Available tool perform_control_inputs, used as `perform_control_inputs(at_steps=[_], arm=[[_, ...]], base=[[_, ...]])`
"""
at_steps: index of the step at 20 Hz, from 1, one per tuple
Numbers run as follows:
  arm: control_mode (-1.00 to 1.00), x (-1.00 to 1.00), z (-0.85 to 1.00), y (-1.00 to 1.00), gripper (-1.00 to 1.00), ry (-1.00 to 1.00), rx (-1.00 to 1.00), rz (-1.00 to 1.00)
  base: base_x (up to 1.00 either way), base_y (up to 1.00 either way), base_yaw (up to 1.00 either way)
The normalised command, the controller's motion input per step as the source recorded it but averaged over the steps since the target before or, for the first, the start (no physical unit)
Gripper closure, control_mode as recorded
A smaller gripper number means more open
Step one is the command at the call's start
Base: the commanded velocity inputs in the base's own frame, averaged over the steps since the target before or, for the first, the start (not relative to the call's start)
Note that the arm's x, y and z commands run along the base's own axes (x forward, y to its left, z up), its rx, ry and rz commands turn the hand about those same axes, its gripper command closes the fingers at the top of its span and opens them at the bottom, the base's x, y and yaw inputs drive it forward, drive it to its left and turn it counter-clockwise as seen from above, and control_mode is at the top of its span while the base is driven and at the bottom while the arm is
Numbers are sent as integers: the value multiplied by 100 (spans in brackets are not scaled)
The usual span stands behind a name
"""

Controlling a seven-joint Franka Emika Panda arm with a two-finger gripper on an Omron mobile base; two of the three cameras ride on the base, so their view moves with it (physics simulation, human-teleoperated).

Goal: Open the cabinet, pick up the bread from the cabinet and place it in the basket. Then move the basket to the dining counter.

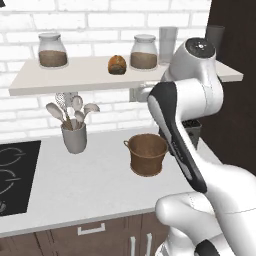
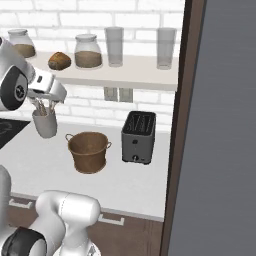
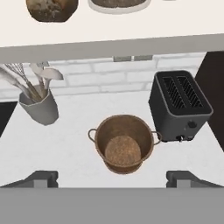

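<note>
Bread [image 1: 117,64] sits on the cabinet [image 1: 75,80]; gripper [image 3: 112,178] spread wide, empty, above the basket [image 3: 124,144].

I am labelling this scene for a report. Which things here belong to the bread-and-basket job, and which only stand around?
Job things:
- bread on the shelf
- shelf
- basket, empty, on the worktop
- gripper, open above the basket

Standing around:
- two glass jars
- toaster
- utensil cup
- cooktop
</note>
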Motion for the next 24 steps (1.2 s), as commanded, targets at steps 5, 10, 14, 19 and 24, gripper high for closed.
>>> perform_control_inputs(at_steps=[5, 10, 14, 19, 24], arm=[[-100, 18, 53, 25, -100, -6, 11, -2], [-100, 22, 12, 14, -100, -28, 2, 1], [-100, 21, 18, 16, -100, -21, 1, 0], [-100, 43, 35, 4, -100, -8, 2, 3], [-100, 34, 87, 1, -100, 18, 0, 4]], base=[[0, 0, 0], [0, 0, 0], [0, 0, 0], [0, 0, 0], [0, 0, 0]])
